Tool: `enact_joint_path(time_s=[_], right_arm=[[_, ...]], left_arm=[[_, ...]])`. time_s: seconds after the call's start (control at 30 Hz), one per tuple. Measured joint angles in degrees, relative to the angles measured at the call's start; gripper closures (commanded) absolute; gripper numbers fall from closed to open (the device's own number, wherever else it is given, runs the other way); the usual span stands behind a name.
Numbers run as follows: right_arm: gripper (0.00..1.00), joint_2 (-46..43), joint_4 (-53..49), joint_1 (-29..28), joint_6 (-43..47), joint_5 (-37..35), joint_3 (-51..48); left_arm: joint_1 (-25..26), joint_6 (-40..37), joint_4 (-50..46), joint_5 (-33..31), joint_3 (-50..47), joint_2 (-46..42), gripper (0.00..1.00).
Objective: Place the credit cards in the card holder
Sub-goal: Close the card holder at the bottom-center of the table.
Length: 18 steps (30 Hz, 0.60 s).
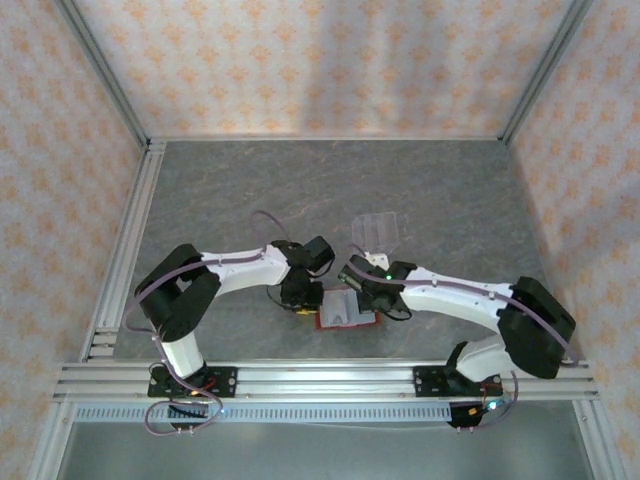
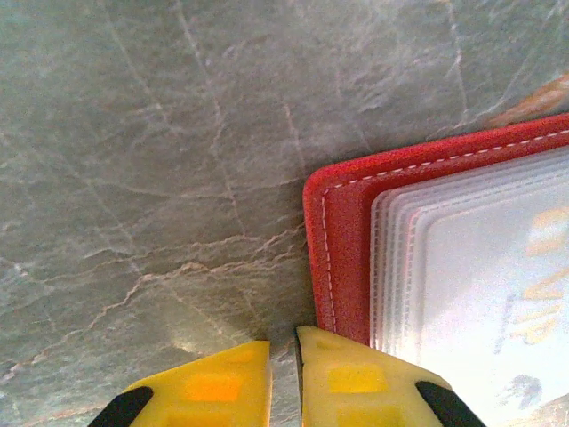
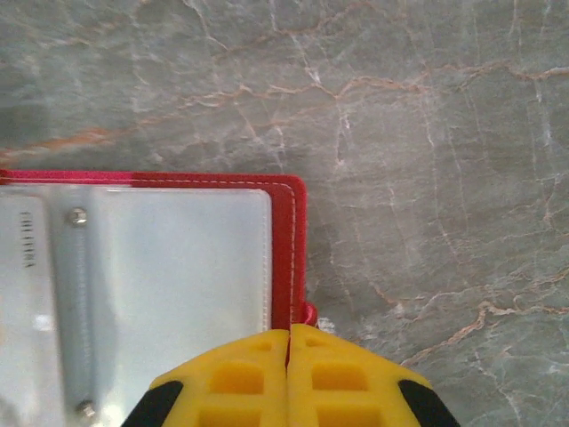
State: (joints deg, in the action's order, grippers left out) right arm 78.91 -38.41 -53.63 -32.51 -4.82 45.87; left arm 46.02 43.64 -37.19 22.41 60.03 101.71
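Orange "VIP" on card [image 2: 480, 294] in wallet [image 2: 342, 222], smaller print illegible

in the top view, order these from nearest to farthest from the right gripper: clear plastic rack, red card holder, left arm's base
1. red card holder: right at the right gripper, on the side toward the left arm.
2. clear plastic rack: behind the gripper, toward the back wall.
3. left arm's base: far left, at the table's near edge.

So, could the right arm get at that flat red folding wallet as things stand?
Likely yes: its end effector sits right at the flat red folding wallet's edge, with nothing between them.
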Motion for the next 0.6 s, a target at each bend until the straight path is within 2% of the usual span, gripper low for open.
enact_joint_path(time_s=[0.27, 0.6], right_arm=[[1.00, -5.62, 7.13, 3.06, -1.16, 9.53, -0.15], [1.00, -2.43, 23.93, 3.43, -6.10, 24.83, -1.77]], left_arm=[[0.02, 0.90, -2.67, 0.20, 2.60, 1.95, 0.85], [-0.35, 2.86, -2.73, 1.73, 3.52, 2.62, 0.86]])
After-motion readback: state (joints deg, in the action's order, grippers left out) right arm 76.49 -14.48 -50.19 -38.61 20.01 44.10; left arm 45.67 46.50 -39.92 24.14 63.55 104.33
